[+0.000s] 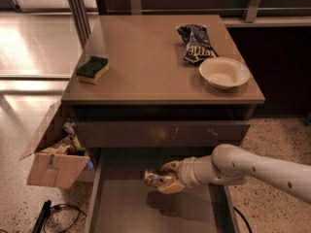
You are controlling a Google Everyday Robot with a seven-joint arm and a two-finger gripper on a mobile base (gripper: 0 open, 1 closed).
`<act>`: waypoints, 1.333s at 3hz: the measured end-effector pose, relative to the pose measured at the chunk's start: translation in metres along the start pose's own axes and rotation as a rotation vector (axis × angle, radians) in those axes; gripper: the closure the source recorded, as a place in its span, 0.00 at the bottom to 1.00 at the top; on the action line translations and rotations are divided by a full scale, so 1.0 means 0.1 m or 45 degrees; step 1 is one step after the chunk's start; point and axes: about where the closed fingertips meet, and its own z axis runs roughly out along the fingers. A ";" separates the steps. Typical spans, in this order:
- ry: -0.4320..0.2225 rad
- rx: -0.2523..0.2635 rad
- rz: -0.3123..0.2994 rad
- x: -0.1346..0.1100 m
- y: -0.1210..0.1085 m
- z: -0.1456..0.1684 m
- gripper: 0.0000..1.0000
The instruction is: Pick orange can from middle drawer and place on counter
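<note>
A dark drawer cabinet is seen from above and in front. Its middle drawer (127,211) is pulled open at the bottom of the view, and a pale robot arm (252,169) is reached into it from the right. The gripper (164,178) is clamped around the orange can (153,178), which is pinched between the two fingers and held above the grey-brown drawer floor, where a shadow is cast beneath it. In the view, the can sits just below a scratched drawer front (160,132).

On the counter (146,57), a green and yellow sponge (92,68) is set near the left edge. A dark blue chip bag (197,43) and a white bowl (224,73) are placed close together at the right.

The lift out of the drawer appears to be the step in hand. To be done well, the can should be drawn outward before it is raised, so that the drawer front and the counter's edge are not struck. A firm grip is needed, since the can looks smooth. The bare middle of the counter is judged the safest spot for setting it down.
</note>
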 end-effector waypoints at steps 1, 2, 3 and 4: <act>-0.005 0.005 -0.074 -0.28 -0.03 -0.37 1.00; 0.016 0.025 -0.183 -0.66 -0.07 -0.78 1.00; 0.056 0.026 -0.242 -0.94 -0.22 -1.05 1.00; 0.055 0.031 -0.250 -0.98 -0.19 -1.09 1.00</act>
